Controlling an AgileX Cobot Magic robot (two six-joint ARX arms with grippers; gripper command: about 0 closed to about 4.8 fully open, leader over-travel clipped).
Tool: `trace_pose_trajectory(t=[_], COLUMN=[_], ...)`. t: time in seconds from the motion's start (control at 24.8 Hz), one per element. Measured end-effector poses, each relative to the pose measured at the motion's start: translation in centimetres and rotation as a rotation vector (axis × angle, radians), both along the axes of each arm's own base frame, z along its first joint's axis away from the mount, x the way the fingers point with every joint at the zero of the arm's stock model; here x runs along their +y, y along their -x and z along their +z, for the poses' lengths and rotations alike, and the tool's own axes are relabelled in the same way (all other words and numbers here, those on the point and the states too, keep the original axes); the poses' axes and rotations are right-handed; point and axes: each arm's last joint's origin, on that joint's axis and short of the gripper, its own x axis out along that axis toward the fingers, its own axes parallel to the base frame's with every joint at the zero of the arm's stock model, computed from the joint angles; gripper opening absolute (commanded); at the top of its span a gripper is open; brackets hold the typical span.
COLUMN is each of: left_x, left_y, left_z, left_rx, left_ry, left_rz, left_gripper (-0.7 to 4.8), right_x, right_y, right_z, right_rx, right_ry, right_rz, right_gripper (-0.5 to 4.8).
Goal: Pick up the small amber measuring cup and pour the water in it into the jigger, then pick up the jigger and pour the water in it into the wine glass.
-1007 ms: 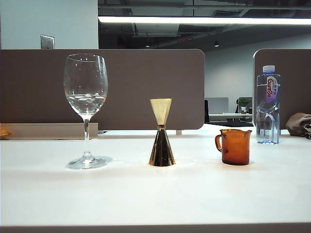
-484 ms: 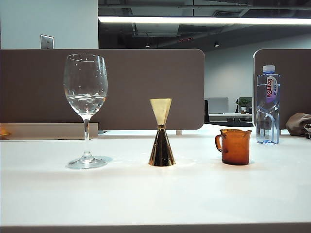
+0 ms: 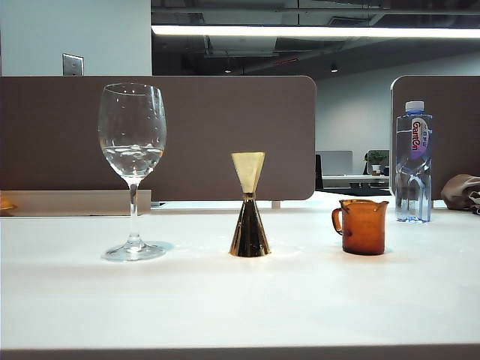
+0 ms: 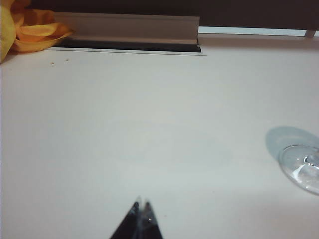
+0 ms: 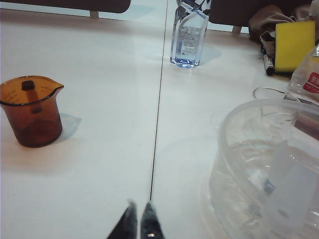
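The small translucent amber glass measuring cup (image 5: pixel 31 110) stands upright on the white table (image 3: pixel 240 300), well ahead of the right gripper (image 5: pixel 137 219) and off to one side; its jaws are pinched together, empty. The left gripper (image 4: pixel 140 221), tips together too, holds nothing, near the clear stemmed wine glass (image 3: pixel 133 169). The gold hourglass metal jigger (image 3: pixel 249 204) stands between glass and cup.

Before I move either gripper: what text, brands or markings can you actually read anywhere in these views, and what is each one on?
"GanCn", as best it reads, running vertically: label of the plastic bottle at the table's far right.
Fine print on the bottle's back label in the right wrist view: too small to read.
Graduation marks inside the amber measuring cup: too blurred to read.
White lettering on the red packet label: illegible.
Jigger and wine glass: no text.
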Motion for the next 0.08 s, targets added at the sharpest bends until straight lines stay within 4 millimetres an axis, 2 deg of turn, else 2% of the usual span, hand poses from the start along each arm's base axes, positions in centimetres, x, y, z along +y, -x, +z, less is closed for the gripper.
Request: trace_pose_trajectory(t=[0.08], left_x=[0.0], left_y=[0.0], left_z=[0.0], left_rx=[0.0], left_ry=[0.0], left_rz=[0.0], left_gripper=[-0.02], right_x=[0.0], right_y=[0.0], right_z=[0.0], right_rx=[0.0], right_ry=[0.0], right_rz=[0.0], right_gripper=[0.22])
